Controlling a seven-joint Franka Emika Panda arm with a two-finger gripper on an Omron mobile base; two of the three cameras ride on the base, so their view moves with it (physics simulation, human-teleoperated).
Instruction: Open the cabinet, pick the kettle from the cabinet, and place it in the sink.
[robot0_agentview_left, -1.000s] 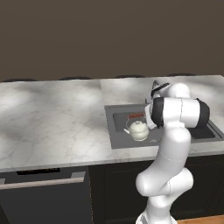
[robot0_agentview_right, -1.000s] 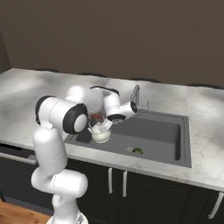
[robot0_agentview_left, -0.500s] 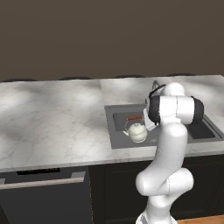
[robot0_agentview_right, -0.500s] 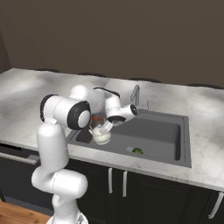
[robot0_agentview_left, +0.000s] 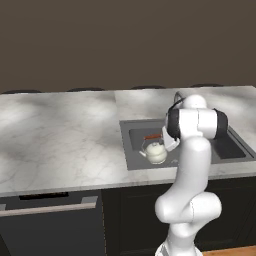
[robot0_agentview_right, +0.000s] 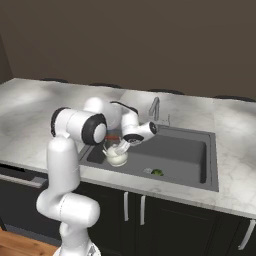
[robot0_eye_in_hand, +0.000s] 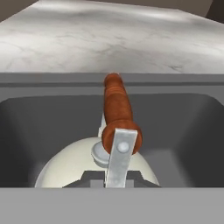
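The cream-white kettle (robot0_agentview_left: 156, 152) (robot0_agentview_right: 116, 158) (robot0_eye_in_hand: 65, 168) is in the left end of the dark grey sink (robot0_agentview_left: 231, 148) (robot0_agentview_right: 175, 154) (robot0_eye_in_hand: 39, 122). Its reddish-brown handle bar (robot0_eye_in_hand: 116, 109) runs away from the hand, above the lid. My gripper (robot0_agentview_right: 123, 147) (robot0_eye_in_hand: 114, 180) is right over the kettle, shut on the near leg of its metal handle. I cannot tell whether the kettle's base touches the basin floor. The cabinet is below the counter.
White marble counter (robot0_agentview_left: 60, 140) (robot0_agentview_right: 45, 100) surrounds the basin. A slim silver faucet (robot0_agentview_right: 155, 108) stands at the sink's back rim. Below the counter are a dark front with a horizontal silver bar (robot0_agentview_left: 50, 206) and dark doors (robot0_agentview_right: 165, 220).
The kettle has sunk a little lower in the sink's left end with the gripper still closed on it. The arm's upper links have swung slightly.
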